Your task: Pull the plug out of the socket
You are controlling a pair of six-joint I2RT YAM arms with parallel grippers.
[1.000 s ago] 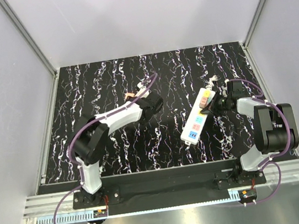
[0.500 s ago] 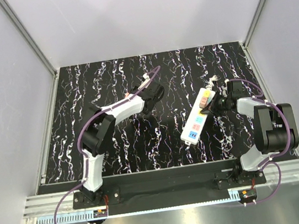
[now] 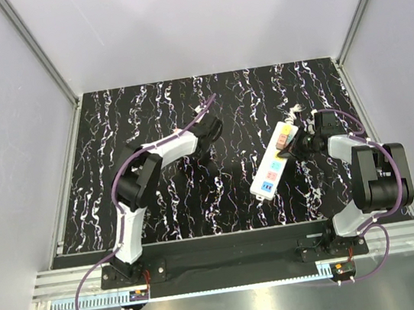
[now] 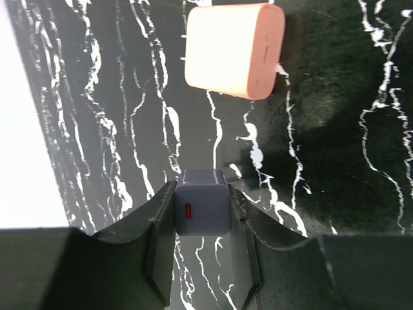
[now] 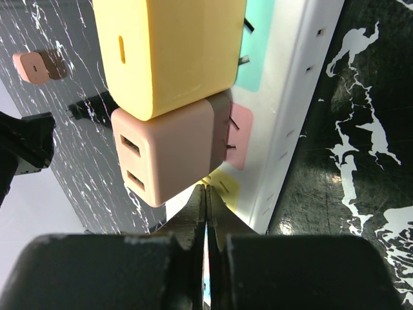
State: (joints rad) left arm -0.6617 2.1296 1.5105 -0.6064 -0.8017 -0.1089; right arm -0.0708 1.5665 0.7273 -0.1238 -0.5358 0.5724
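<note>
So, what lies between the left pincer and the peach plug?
Left wrist view: a grey-blue block sits between the left pincer's fingers; beyond it, only bare marbled tabletop up to the peach plug.

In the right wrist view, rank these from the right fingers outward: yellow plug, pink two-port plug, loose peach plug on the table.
From the right gripper:
1. Pink two-port plug, just ahead of it, seated in the power strip.
2. Yellow plug, next along the strip, beyond the pink one.
3. Loose peach plug, far upper left, lying on the table.
</note>
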